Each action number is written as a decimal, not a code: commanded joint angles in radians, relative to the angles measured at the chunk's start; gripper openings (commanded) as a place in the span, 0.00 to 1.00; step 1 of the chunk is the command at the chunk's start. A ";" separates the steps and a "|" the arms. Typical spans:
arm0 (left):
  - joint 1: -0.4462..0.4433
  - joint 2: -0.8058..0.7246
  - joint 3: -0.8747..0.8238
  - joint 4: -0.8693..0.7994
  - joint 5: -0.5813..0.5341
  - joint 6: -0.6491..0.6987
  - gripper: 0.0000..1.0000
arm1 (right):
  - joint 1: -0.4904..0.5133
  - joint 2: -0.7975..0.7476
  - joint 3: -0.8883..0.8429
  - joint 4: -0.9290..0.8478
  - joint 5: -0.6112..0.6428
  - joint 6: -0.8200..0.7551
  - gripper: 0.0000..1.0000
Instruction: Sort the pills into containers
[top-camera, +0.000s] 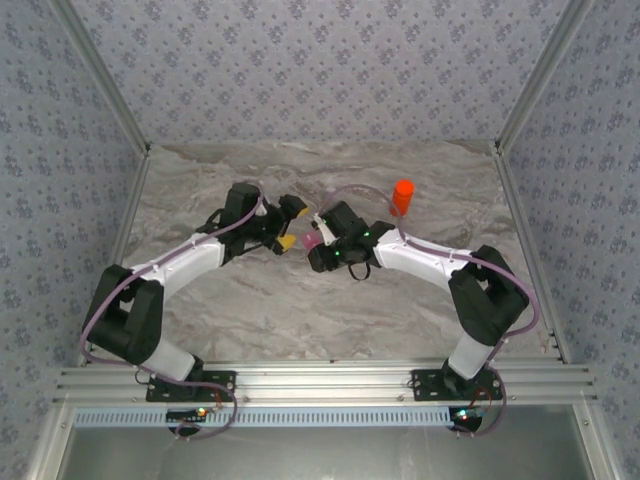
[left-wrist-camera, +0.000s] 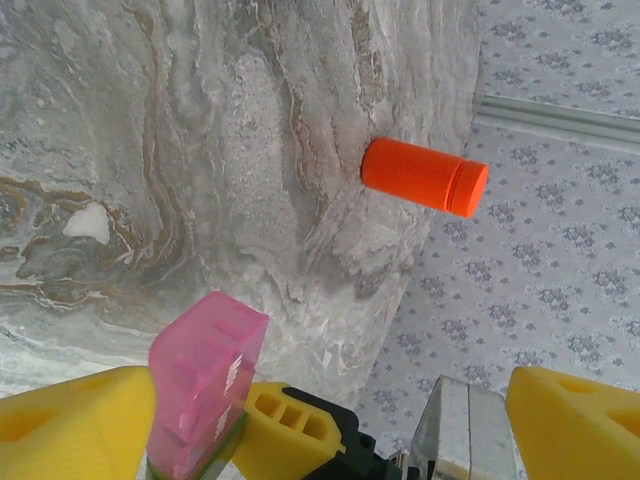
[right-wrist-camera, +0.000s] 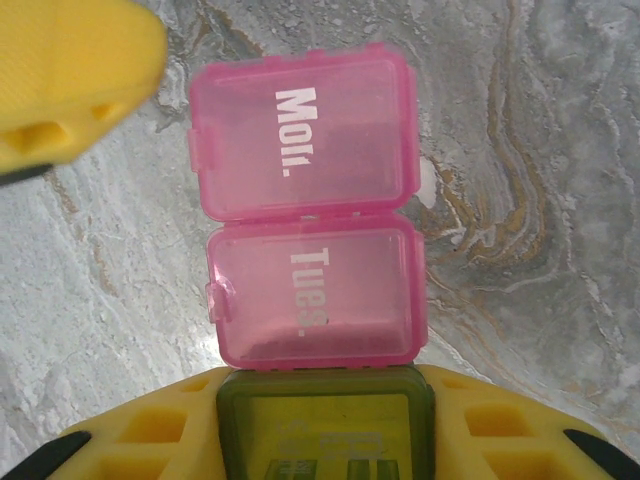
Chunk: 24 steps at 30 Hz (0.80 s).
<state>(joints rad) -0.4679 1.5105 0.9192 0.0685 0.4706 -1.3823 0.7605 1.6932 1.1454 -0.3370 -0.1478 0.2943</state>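
- At the right gripper (right-wrist-camera: 325, 432): clamped shut on the olive-green compartment (right-wrist-camera: 325, 400), with a yellow finger pressed to each side.
- Just past those fingers: the joined containers (right-wrist-camera: 315, 290), held out over the table (left-wrist-camera: 200, 150) between the two arms, near its middle.
- On the pink compartment (right-wrist-camera: 318, 300): lid (right-wrist-camera: 300, 130) closed. No pill to be seen inside, though the tinted plastic makes that hard to confirm.
- At the left gripper (left-wrist-camera: 322, 420): spread wide and gripping nothing, one yellow finger just beside the pink half.
- Farther out: an orange bottle (left-wrist-camera: 420, 175), upright and capped, well apart from both grippers.
- On the marble: a small white fleck (left-wrist-camera: 88, 222) – pill or veining, cannot tell.
- Judged early in the task – no lid opened, nothing visibly sorted. Left to do, probably: opening the lids and the bottle, getting pills into each compartment, and closing the lids.
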 joint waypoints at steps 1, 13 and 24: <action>-0.019 0.023 0.035 0.040 -0.013 -0.032 0.90 | -0.001 -0.029 -0.006 0.017 -0.020 -0.004 0.25; -0.042 0.050 0.043 0.062 -0.026 -0.053 0.90 | 0.005 -0.020 -0.010 0.033 -0.024 0.005 0.25; -0.049 0.037 0.079 0.056 -0.020 -0.070 0.90 | 0.011 0.013 -0.009 0.019 0.016 -0.002 0.23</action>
<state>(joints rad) -0.5045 1.5551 0.9501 0.0841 0.4522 -1.4258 0.7597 1.6932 1.1336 -0.3199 -0.1268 0.2985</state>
